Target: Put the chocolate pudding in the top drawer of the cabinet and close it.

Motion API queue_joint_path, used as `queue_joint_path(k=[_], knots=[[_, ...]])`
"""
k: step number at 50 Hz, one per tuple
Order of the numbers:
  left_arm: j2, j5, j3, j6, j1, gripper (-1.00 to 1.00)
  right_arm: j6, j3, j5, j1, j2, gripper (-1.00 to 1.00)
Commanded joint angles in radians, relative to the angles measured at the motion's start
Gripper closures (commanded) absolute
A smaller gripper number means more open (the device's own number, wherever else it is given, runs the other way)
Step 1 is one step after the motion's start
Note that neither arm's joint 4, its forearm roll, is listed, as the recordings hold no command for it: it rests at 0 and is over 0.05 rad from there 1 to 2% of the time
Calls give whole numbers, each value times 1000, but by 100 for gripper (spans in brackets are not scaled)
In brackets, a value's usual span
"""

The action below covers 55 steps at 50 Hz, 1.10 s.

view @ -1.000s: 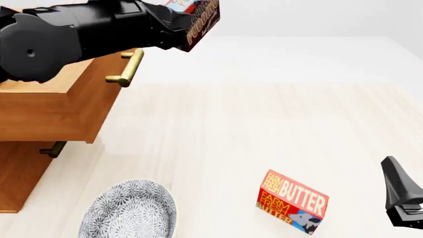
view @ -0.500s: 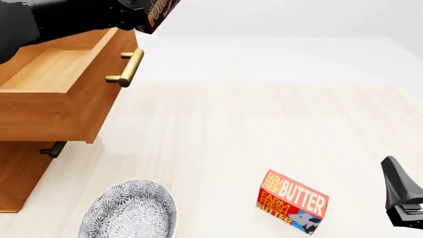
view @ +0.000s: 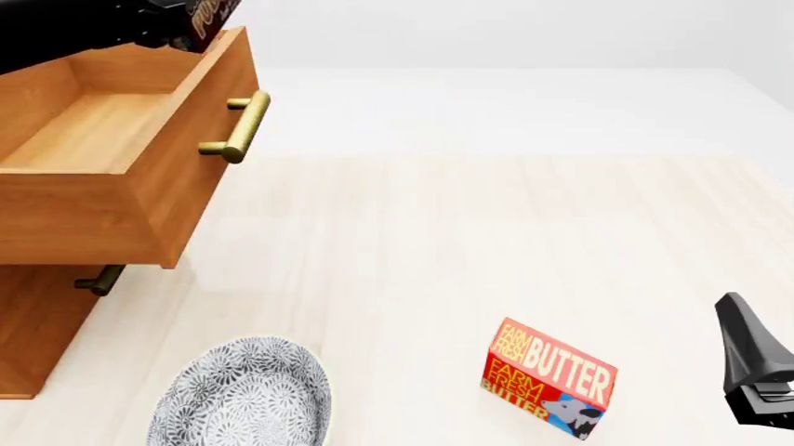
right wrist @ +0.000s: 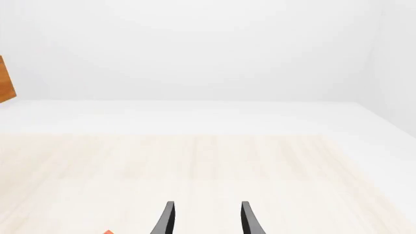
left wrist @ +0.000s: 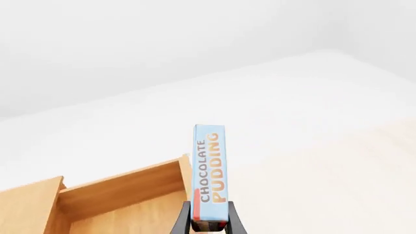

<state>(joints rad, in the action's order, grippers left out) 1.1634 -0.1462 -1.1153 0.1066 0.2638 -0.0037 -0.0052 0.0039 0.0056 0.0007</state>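
Observation:
The chocolate pudding (left wrist: 210, 168) is a thin box seen edge-on, light blue with orange lettering. My left gripper (left wrist: 208, 225) is shut on its lower end. In the front view the chocolate pudding (view: 208, 17) hangs at the top edge, over the front wall of the open top drawer (view: 118, 130), with my left gripper (view: 171, 28) behind it. The drawer's inside shows bare wood. The cabinet (view: 37, 325) stands at the left. My right gripper (right wrist: 206, 220) is open and holds nothing, low at the right edge (view: 752, 367).
A brass bar handle (view: 238, 125) sticks out from the top drawer, and the lower drawer's handle (view: 99, 279) shows beneath it. A patterned grey plate (view: 242, 395) lies at the front left. A red-orange butter box (view: 549, 378) stands at the front right.
My left arm has carried the pudding leftward, from right of the drawer handle to above the open drawer's front wall. The right arm has not moved.

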Motion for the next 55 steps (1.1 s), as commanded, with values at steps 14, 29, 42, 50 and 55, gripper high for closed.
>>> queue_joint_path(k=[14, 29, 42, 50, 55], knots=[[-76, -64, 22, 37, -145, 100, 0, 0, 0, 0, 0, -100], [-94, -88, 48, 15, -197, 100, 0, 0, 0, 0, 0, -100], [-126, -98, 87, -7, -241, 100, 0, 0, 0, 0, 0, -100], [-131, -101, 103, -14, -261, 100, 0, 0, 0, 0, 0, -100], [-126, -92, 113, -20, -264, 100, 0, 0, 0, 0, 0, -100]])
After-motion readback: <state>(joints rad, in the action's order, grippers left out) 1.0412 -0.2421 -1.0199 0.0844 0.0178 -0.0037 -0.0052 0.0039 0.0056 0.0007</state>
